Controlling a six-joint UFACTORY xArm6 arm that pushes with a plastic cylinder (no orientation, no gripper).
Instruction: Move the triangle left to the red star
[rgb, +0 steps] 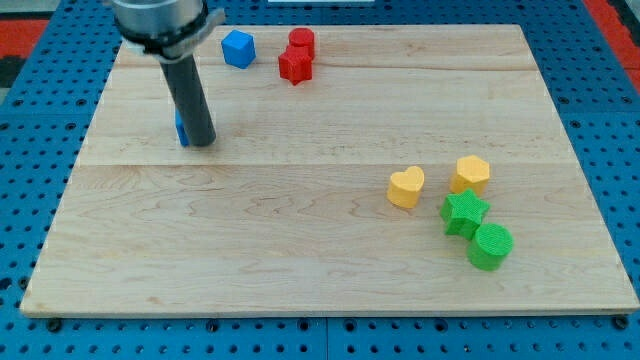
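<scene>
1. My tip, the lower end of the dark rod, rests on the pale wooden tabletop in the view's upper left; there is no hand on this arm, so nothing is grasped or released, only pushed.
2. A small blue block, most likely the triangle though mostly hidden behind the rod, touches the tip on its left side.
3. The red star-shaped block lies up and to the view's right, just below a red rounded block, with a blue cube just to their left.
4. Standing on the star's side of the blue block, the tip probably needs to get round behind it before pushing.
5. The yellow heart block, yellow hexagonal block, green star block and green round block sit well apart, out of the way.
</scene>
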